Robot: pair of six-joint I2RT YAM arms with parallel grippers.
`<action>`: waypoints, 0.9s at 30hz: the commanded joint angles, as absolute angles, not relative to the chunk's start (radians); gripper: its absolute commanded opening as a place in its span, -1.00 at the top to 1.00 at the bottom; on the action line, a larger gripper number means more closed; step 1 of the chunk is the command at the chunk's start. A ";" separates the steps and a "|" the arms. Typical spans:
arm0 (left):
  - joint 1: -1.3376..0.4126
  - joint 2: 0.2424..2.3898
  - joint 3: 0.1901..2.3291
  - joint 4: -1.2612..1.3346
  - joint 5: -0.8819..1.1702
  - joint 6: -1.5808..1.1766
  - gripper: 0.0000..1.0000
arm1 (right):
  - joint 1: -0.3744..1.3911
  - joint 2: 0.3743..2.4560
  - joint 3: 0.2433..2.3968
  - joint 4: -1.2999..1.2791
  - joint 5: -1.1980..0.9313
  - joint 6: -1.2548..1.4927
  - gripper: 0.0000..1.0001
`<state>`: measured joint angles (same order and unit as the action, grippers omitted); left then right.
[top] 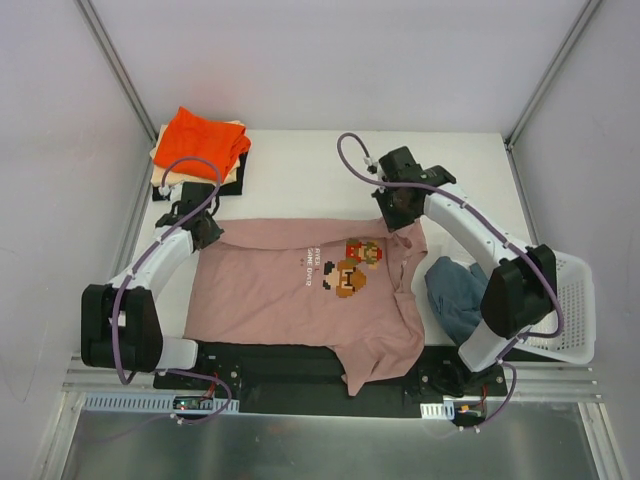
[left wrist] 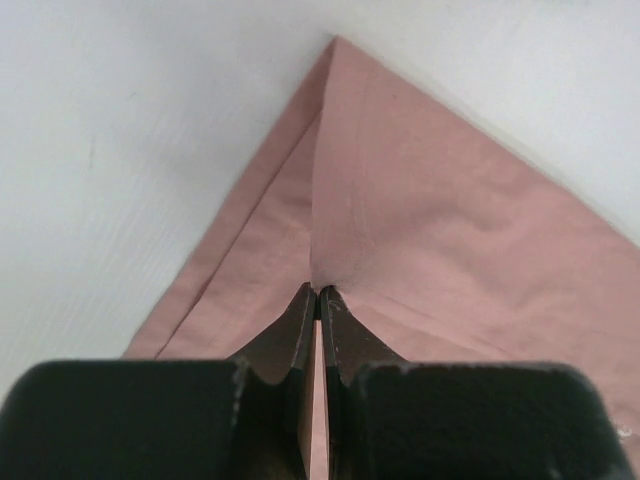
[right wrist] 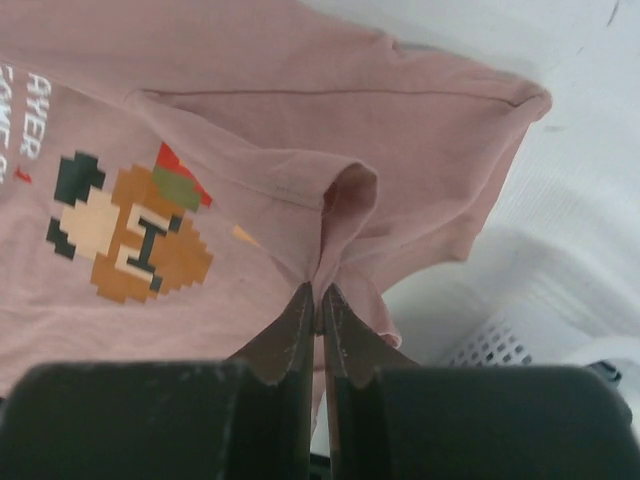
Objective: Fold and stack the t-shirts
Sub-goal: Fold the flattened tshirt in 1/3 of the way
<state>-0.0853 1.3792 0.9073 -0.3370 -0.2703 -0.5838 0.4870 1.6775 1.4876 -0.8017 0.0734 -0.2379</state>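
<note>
A dusty pink t-shirt (top: 290,290) with a pixel-art print (top: 355,268) lies spread on the white table. My left gripper (top: 205,228) is shut on its far left corner; the left wrist view shows the pink cloth (left wrist: 420,220) pinched at the fingertips (left wrist: 300,312). My right gripper (top: 398,212) is shut on the far right edge near the print; the right wrist view shows a fold of pink cloth (right wrist: 345,210) rising from the fingertips (right wrist: 340,310). A bright orange tee (top: 200,142) lies on a cream one (top: 232,172) and a black one at the back left. A slate blue tee (top: 457,290) lies at the right.
A white mesh basket (top: 570,300) stands at the right edge, also in the right wrist view (right wrist: 500,345). Metal frame posts rise at the back left (top: 120,70) and back right (top: 555,70). The table's front edge holds the black arm mount (top: 300,365).
</note>
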 commanded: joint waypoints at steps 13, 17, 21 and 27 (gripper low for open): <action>-0.074 1.347 0.926 -0.555 -0.410 -0.686 0.03 | 0.538 1.559 1.336 -0.950 -0.063 -0.206 -0.23; -0.074 1.312 0.960 -0.583 -0.371 -0.680 -0.95 | 0.529 1.534 1.382 -0.928 -0.077 -0.189 -0.96; -0.074 1.287 0.995 -0.575 -0.267 -0.681 -0.99 | 0.486 1.561 1.416 -0.897 -0.043 -0.101 -0.93; -0.075 1.408 1.029 -0.502 -0.088 -0.654 -0.99 | 0.454 1.624 1.391 -0.790 -0.208 -0.095 -0.95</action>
